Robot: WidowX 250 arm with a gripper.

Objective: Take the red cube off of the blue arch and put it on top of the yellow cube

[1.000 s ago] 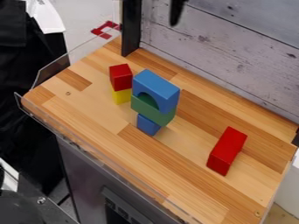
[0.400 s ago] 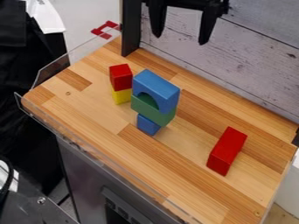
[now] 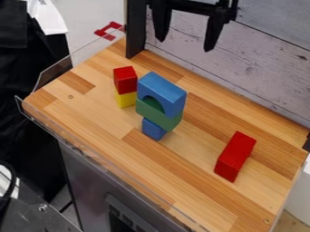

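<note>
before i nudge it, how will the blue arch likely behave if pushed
The blue arch looks rigid, so it probably won't bend. Perched atop the green block, it may slide or topple off. The whole stack could tip too, since the small blue block beneath looks narrower than what it carries.

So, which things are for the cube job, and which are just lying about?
For the job:
red wooden cube
yellow wooden cube under it
blue wooden arch
black, open two-finger pincer

Just lying about:
green wooden block under the arch
small blue wooden block
long red wooden block
</note>
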